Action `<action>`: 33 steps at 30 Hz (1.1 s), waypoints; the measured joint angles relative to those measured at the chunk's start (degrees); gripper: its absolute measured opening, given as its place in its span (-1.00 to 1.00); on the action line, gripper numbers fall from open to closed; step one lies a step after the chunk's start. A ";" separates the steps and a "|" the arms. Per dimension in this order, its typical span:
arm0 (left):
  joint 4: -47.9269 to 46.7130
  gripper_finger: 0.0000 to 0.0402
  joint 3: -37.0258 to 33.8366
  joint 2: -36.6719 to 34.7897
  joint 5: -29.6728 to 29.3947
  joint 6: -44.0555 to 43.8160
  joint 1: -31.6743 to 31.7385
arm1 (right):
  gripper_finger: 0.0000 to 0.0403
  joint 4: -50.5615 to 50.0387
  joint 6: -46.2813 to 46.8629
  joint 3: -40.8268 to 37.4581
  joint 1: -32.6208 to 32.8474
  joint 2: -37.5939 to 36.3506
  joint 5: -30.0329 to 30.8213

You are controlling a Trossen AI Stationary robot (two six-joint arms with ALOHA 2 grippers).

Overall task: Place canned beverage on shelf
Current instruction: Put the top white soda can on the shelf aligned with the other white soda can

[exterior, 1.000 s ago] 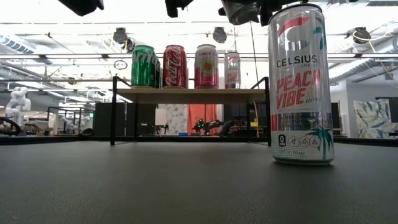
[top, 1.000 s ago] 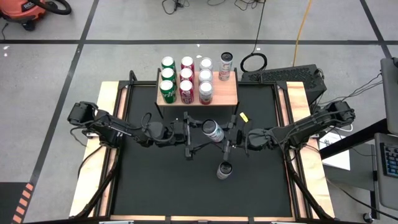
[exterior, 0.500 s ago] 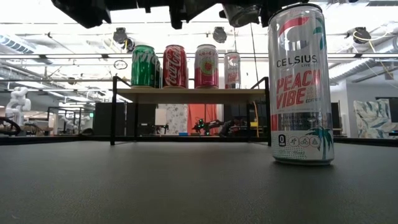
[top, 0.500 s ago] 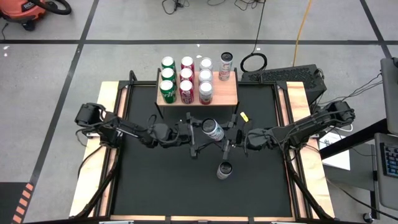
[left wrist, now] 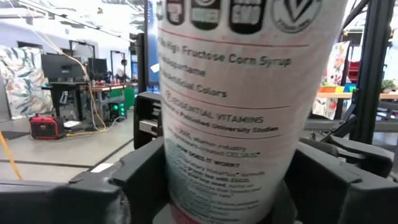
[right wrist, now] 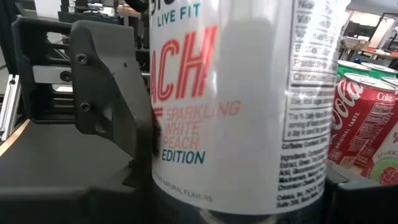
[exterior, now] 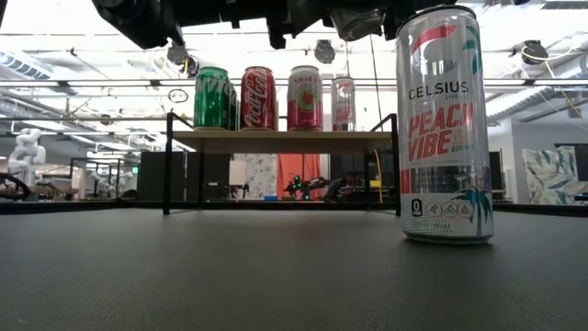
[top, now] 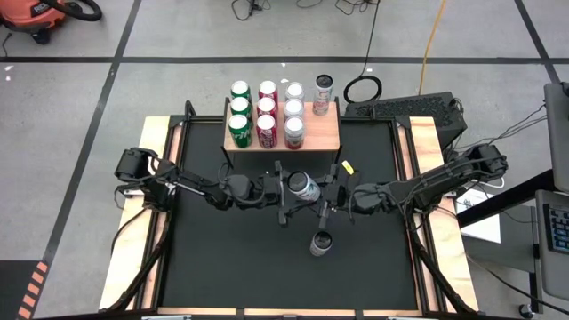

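High over the middle of the black mat [top: 231, 258], a white can [top: 304, 187] hangs tilted between the two arms, just near of the shelf [top: 327, 133].

Right pincer [top: 325, 194] is clamped on the can from the right; in the right wrist view the can body [right wrist: 239, 99] fills the space between its dark fingers [right wrist: 109, 106].

Left pincer [top: 283, 190] comes in from the left, fingers either side of the same can. In the left wrist view the can [left wrist: 242, 106] sits between them, but whether they press on it I cannot tell.

Shelf stands at the far edge of the mat, light wood top on black legs. It carries green cans [top: 238, 124] at its left, red cans [top: 266, 124] next, pale cans [top: 293, 124] beyond, one slim can [top: 322, 93] at far right.

A second slim can [top: 320, 242], peach label [exterior: 444, 129], stands upright on the mat, near of the pincers and apart from them.
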 joint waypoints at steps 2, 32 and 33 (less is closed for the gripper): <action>-0.17 0.35 0.00 0.02 0.40 0.06 0.00 | 0.15 -0.46 0.16 0.00 0.00 0.00 0.01; -41.11 0.20 0.00 -18.02 3.41 -6.64 -0.43 | 0.67 -28.30 9.59 0.02 0.07 -13.55 -9.80; -44.55 0.20 0.00 -18.98 3.47 -7.77 -0.42 | 0.67 -27.78 8.86 0.02 0.07 -14.08 -10.78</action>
